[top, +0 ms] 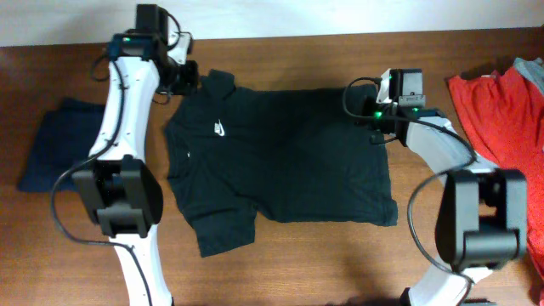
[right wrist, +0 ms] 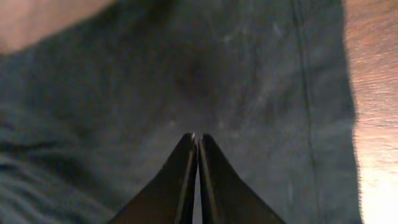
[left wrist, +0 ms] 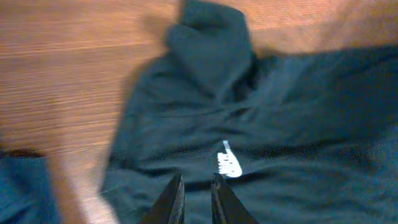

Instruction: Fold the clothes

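T-shirt (top: 289, 161): black, spread flat mid-table (top: 280, 255), white logo (top: 219, 129) facing up.
Left jaws: narrow gap, nothing between them, over the chest beside the logo.
Right jaws: pressed together over the hem end.
Others: navy garment (top: 55, 144) by the left arm, red garment (top: 501, 110) by the right.
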Controlling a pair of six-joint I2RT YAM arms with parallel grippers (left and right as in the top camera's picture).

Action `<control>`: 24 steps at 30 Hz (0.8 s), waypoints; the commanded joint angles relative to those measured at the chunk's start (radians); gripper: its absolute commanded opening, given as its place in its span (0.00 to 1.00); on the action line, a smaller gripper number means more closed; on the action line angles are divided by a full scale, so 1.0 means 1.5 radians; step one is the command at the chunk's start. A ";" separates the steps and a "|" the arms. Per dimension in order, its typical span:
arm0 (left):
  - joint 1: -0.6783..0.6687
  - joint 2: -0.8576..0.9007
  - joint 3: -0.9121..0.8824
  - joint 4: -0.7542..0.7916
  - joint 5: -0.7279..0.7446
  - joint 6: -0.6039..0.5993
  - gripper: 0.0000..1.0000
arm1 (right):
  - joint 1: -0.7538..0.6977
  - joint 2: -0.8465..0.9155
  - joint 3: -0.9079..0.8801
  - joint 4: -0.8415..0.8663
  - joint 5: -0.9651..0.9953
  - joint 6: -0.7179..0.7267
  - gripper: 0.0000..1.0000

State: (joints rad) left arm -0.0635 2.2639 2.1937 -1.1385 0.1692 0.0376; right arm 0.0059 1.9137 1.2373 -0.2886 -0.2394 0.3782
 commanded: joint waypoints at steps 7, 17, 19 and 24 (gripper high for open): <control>-0.016 0.079 -0.001 -0.018 0.030 0.019 0.11 | -0.014 0.118 0.001 0.088 0.008 0.031 0.08; -0.016 0.079 -0.001 -0.045 0.029 0.019 0.12 | -0.094 0.157 0.012 0.081 0.162 0.030 0.06; -0.016 0.079 -0.001 -0.046 0.030 0.019 0.12 | -0.109 0.157 0.028 0.081 0.106 0.011 0.05; -0.016 0.079 -0.001 -0.051 0.030 0.019 0.12 | -0.135 0.144 0.092 0.042 -0.057 -0.035 0.22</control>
State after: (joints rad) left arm -0.0906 2.3810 2.1899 -1.2087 0.1963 0.0494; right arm -0.1772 2.1136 1.3224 -0.1883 -0.1864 0.3767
